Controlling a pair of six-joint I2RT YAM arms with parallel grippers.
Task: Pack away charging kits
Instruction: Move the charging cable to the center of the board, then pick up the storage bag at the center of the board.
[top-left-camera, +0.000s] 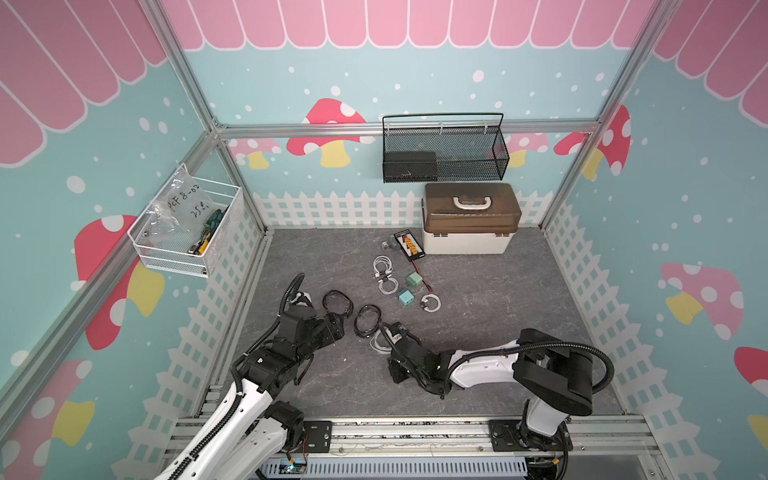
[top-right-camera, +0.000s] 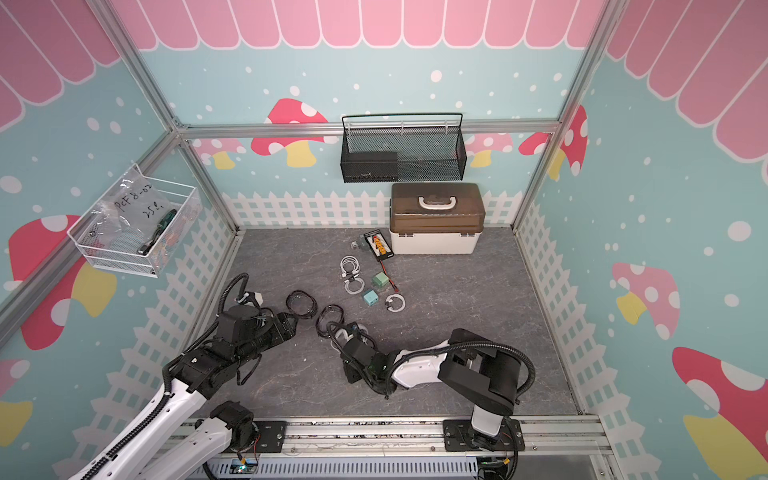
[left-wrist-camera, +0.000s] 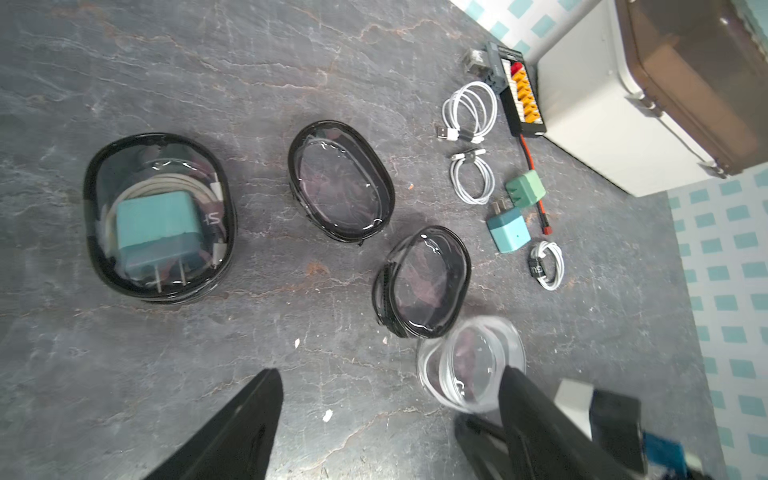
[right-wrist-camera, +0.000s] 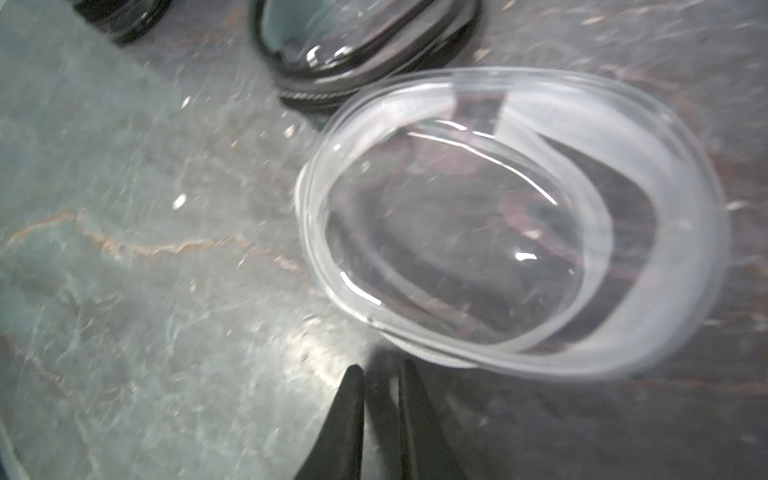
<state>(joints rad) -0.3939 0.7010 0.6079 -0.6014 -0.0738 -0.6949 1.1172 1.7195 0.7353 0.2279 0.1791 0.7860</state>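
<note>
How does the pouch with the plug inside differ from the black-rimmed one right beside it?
The filled pouch holds a teal plug adapter and coiled white cable; the neighbouring pouch is empty, the table showing through it. The filled pouch looks squarish and bulged; the neighbouring pouch is a flatter oval. Both have clear tops and black rims.

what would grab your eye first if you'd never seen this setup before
First the loose clutter in the middle of the grey mat: white cable coils, a green adapter and a teal adapter, lying in front of the white box with the brown lid at the back. Closer to the front, the left wrist view shows a black-rimmed packed pouch with a teal cube and white cable inside.
</note>
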